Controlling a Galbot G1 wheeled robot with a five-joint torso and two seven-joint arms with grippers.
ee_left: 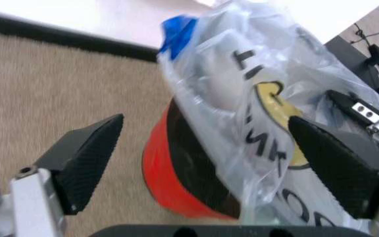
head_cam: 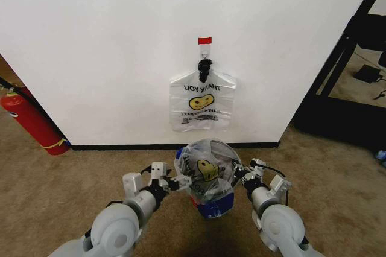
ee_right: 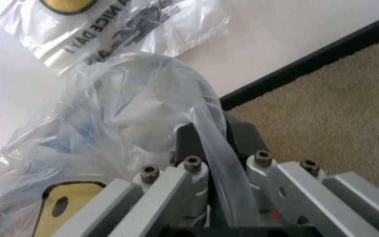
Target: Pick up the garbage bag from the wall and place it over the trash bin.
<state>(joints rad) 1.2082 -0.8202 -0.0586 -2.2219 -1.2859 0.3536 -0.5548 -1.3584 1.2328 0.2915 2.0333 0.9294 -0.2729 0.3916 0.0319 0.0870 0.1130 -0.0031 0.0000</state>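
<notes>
Closest to you, both arms reach forward over the carpet, and between them sits the thin translucent white garbage bag (head_cam: 206, 175) with its yellow smiley face and blue patches, draped over the small round black mesh trash bin (ee_left: 189, 173) with the red base. Your left hand (head_cam: 174, 183) stands with its fingers (ee_left: 87, 160) wide apart, one pad clear on the carpet side and the other against the plastic, holding nothing. Your right hand (head_cam: 240, 175) is clamped on a stretched fold of the bag at the bin's right side. You can judge the task as nearly done: the bag is off the wall and over the bin, though it bulges loosely above the rim and seems to need pulling down. Behind, the plain white wall (head_cam: 108, 46) with black baseboard carries a red tape strip (head_cam: 205, 40), a black hook and a second smiley bag (head_cam: 202, 101). Brown carpet (head_cam: 72, 172) covers the floor, a red fire extinguisher (head_cam: 30, 121) stands at your left, and a dark frame (head_cam: 347, 58) at your right.
</notes>
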